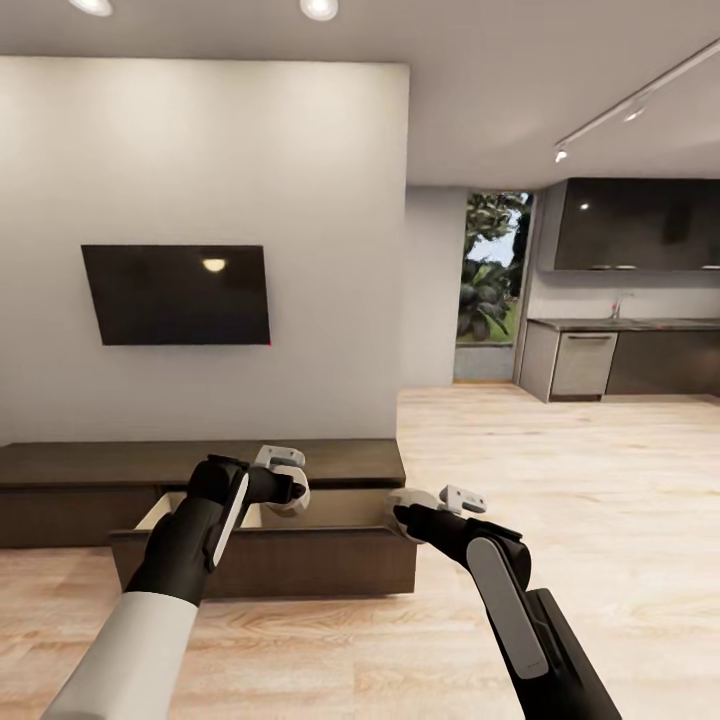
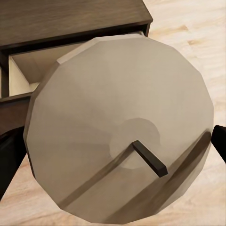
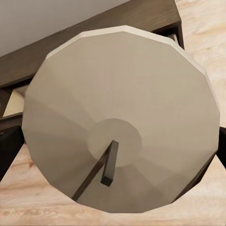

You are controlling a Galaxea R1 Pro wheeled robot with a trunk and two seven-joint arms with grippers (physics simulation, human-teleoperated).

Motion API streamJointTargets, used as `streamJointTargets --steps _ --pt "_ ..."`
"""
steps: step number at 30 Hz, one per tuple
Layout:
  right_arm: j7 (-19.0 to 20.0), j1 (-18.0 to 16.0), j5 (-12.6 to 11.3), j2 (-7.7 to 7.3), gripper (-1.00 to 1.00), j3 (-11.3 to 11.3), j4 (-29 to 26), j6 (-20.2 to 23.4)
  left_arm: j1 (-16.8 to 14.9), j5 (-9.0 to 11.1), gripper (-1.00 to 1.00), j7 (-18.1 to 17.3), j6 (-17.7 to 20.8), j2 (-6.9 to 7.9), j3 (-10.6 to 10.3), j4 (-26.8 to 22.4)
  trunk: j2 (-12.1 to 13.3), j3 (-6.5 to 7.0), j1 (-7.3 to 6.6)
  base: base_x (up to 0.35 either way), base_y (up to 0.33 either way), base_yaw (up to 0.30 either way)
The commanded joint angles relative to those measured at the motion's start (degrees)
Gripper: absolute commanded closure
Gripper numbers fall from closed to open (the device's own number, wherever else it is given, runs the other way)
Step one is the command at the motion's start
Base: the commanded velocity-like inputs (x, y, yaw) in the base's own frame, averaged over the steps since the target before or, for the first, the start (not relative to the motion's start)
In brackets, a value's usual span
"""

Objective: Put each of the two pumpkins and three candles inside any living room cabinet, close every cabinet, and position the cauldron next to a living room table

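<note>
Between each pincer's fingers sits a pale candle: left pincer pinching one candle, right pincer the other. Below and beyond them gapes the cabinet drawer. A release short of its front would drop a candle on the floor. Wrist views show wicks; the head view shows drawer alignment.

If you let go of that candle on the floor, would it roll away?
Probably, if it lands on its side: the candle in the left gripper looks round. Stood on its flat end it likely stays put. It looks stiff; its thin wick might be easier to snap.
</note>
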Motion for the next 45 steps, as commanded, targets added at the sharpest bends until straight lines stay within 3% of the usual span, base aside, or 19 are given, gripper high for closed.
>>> streamJointTargets --steps 1,45 --pt "-0.58 -0.05 -0.61 0.0 1.0 0.03 0.01 0.07 -0.04 -0.6 1.0 -0.5 0.17 -0.01 0.02 -0.05 0.37 0.01 -0.23 0.0 0.0 0.0" --pt "-0.58 -0.04 -0.49 0.0 1.0 0.03 0.34 0.07 -0.04 -0.6 1.0 -0.51 0.17 -0.01 0.05 -0.32 18.02 3.76 -9.89 0.0 0.0 0.0"
